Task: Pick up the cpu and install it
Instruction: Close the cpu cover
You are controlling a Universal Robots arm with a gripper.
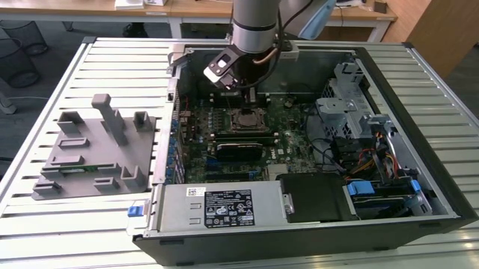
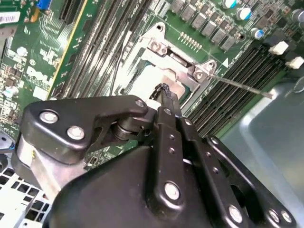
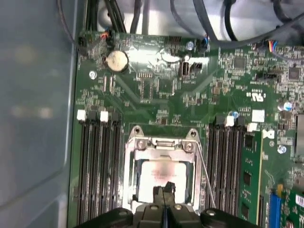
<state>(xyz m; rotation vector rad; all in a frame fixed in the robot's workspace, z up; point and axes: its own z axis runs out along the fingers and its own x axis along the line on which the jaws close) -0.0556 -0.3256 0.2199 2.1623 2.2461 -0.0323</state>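
Motherboard point(image 1: 247, 134) fills the open computer case point(image 1: 419, 140) at centre frame in my exterior view, the arm reaching down over its socket point(image 1: 247, 119); a grey tray point(image 1: 90, 151) sits at the left. In the second wrist view, my gripper point(image 2: 164, 90) has its fingertips pressed together just above the cpu point(image 2: 142, 78) seated in the socket frame. In the first wrist view, the cpu point(image 3: 159, 178) lies low in the frame, inside the metal frame point(image 3: 161, 142), holding nothing that I can see.

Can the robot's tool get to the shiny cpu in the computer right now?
Probably yes. In both wrist views the tool is right over the cpu, which lies in its socket frame on the motherboard. Nothing lies between them, and the case is open on top.
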